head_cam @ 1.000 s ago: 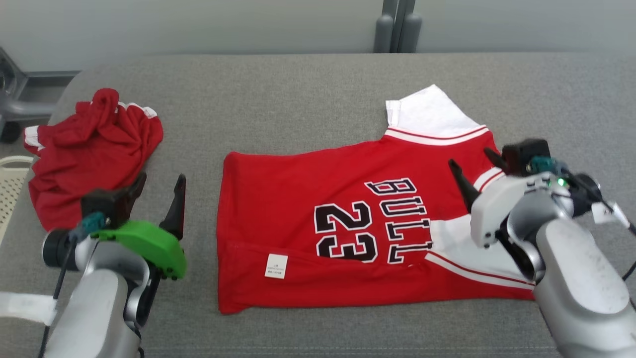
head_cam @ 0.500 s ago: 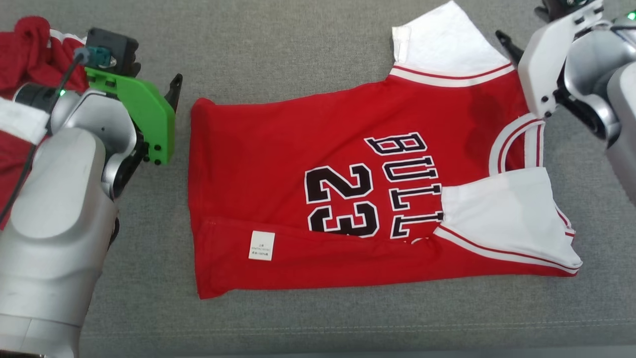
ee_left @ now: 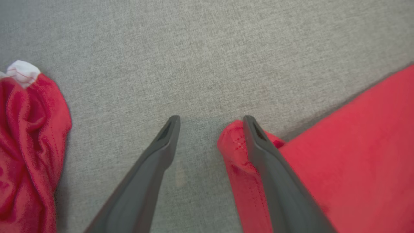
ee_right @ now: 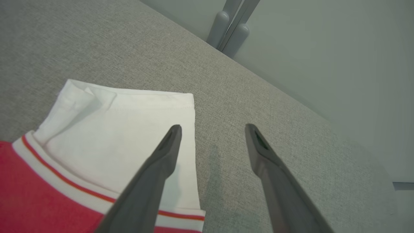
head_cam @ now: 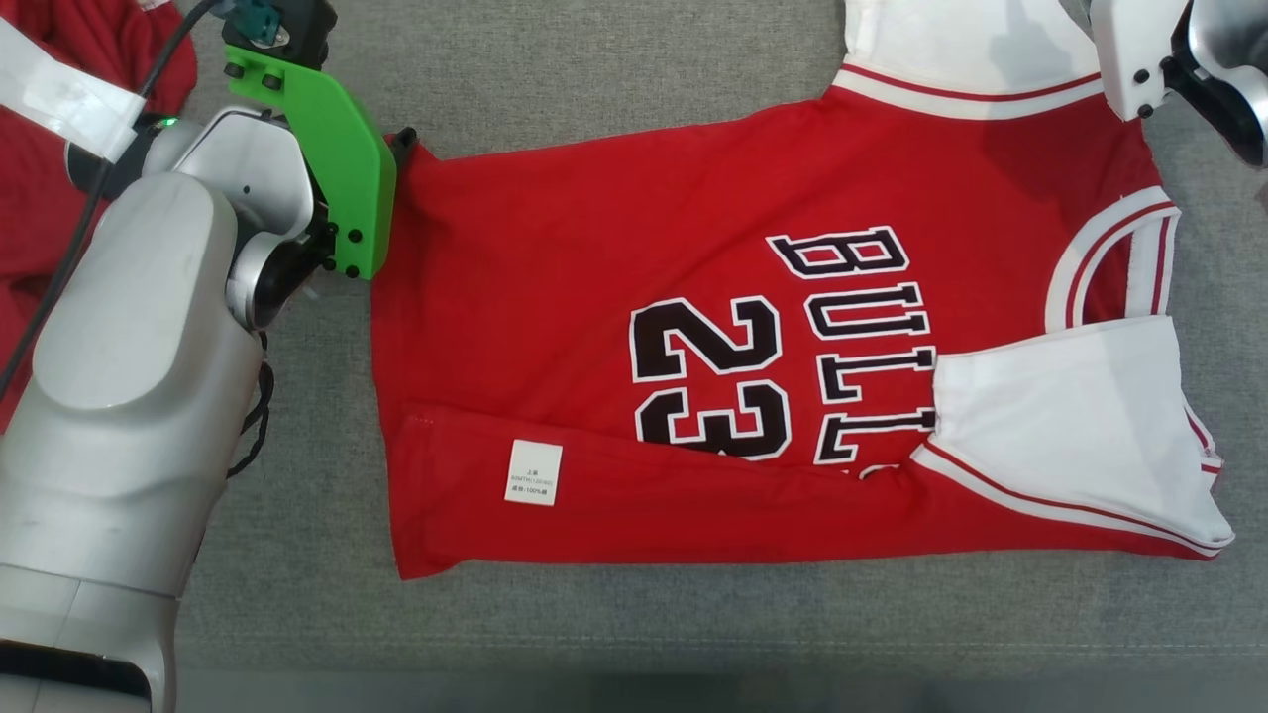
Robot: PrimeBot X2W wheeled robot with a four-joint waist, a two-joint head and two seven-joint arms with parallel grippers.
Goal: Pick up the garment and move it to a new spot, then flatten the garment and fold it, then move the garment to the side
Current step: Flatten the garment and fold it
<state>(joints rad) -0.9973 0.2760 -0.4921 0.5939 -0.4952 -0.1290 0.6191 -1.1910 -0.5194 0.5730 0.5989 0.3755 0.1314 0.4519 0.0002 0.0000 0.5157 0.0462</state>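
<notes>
- Bright, even, diffuse light from above in all views.
- Soft dark shadow on the jersey (head_cam: 1030, 168), upper right of head view.
- Faint shadow on the grey cushion (ee_right: 212, 161), right wrist view.
- Head view's bottom edge blurred; wrist views soft toward their bottom edges.

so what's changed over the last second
Both arms reached forward: the left gripper is now at the far hem corner of the jersey, the right gripper at the edge of its far white sleeve. Both open, nothing gripped. The head camera dipped closer. The jersey lies as before.
</notes>
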